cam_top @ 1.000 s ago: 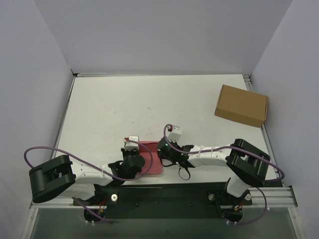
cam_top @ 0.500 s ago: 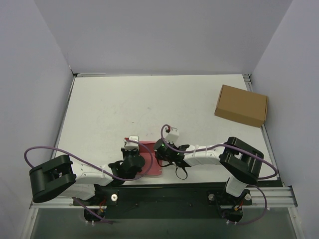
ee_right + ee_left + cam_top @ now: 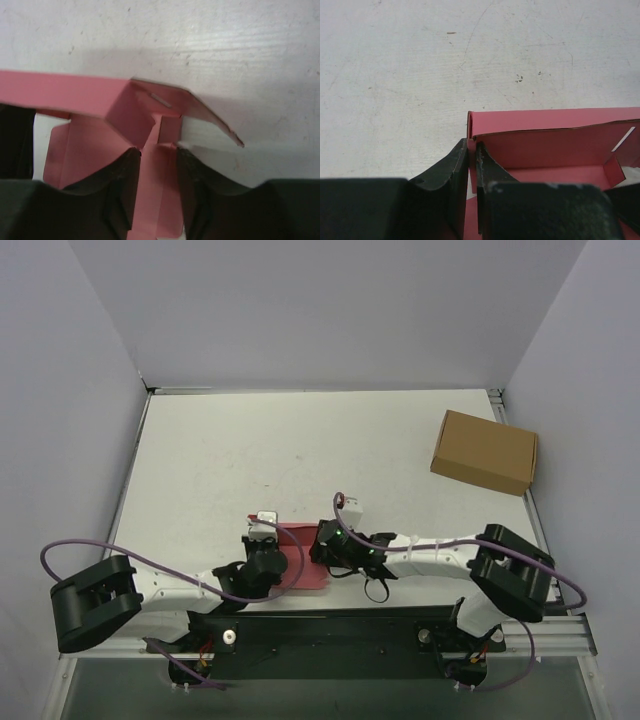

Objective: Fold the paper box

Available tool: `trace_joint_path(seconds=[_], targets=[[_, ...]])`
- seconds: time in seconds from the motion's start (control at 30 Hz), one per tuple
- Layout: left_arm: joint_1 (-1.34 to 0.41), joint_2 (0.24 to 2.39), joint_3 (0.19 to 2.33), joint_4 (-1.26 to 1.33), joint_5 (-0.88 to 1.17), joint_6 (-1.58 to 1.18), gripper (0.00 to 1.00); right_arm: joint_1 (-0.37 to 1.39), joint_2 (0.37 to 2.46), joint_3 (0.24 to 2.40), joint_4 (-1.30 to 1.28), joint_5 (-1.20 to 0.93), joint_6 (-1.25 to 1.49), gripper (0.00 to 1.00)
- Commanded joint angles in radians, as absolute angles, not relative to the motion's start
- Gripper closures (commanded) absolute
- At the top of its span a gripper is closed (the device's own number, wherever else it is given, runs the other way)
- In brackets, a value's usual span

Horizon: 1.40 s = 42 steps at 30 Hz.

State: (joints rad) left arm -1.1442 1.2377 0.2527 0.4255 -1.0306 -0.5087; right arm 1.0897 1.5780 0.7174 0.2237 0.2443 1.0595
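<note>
Fingers (image 3: 451,172) of the left gripper (image 3: 471,146) are pinched together on the upright left edge of the paper box (image 3: 545,145), a pink-red card with one long wall raised and a slit near its right end. The right gripper (image 3: 156,150) has its fingers (image 3: 120,175) apart, with a narrow strip of the card between them; whether they press on it cannot be told. From above, the card lies near the front middle of the white table (image 3: 300,450), between the two wrists. A brown cardboard box (image 3: 485,451) sits well apart at the far right.
</note>
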Motion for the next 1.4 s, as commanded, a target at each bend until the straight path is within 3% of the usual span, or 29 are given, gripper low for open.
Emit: trace_joint_path(seconds=[0.0, 0.1, 0.33, 0.47, 0.57, 0.8, 0.97, 1.3, 1.37], targets=[[-1.115, 1.151, 0.256, 0.391, -0.95, -0.491, 1.0, 1.108, 1.375, 0.64, 0.192, 0.141, 0.922, 0.54], [-1.094, 1.115, 0.255, 0.367, -0.907, -0.485, 1.0, 1.098, 1.287, 0.629, 0.105, 0.114, 0.881, 0.44], [-1.045, 1.069, 0.258, 0.318, -0.845, -0.459, 1.0, 0.933, 1.057, 0.707, -0.109, 0.046, 0.749, 0.38], [-1.012, 1.016, 0.287, 0.231, -0.732, -0.457, 1.0, 0.723, 1.048, 0.704, -0.127, -0.113, 0.7, 0.48], [-1.0, 0.98, 0.316, 0.161, -0.695, -0.472, 1.0, 0.64, 1.094, 0.703, -0.12, -0.146, 0.634, 0.48], [-0.979, 0.933, 0.308, 0.14, -0.672, -0.472, 1.0, 0.67, 1.314, 0.675, 0.173, -0.386, 0.578, 0.47], [-0.959, 0.946, 0.328, 0.101, -0.687, -0.479, 1.0, 0.822, 1.4, 0.756, 0.192, -0.37, 0.558, 0.48], [-0.933, 0.922, 0.322, 0.1, -0.669, -0.468, 1.0, 0.842, 1.408, 0.672, 0.302, -0.333, 0.634, 0.48], [-0.933, 0.911, 0.311, 0.112, -0.649, -0.457, 1.0, 0.842, 1.434, 0.684, 0.324, -0.334, 0.624, 0.53]])
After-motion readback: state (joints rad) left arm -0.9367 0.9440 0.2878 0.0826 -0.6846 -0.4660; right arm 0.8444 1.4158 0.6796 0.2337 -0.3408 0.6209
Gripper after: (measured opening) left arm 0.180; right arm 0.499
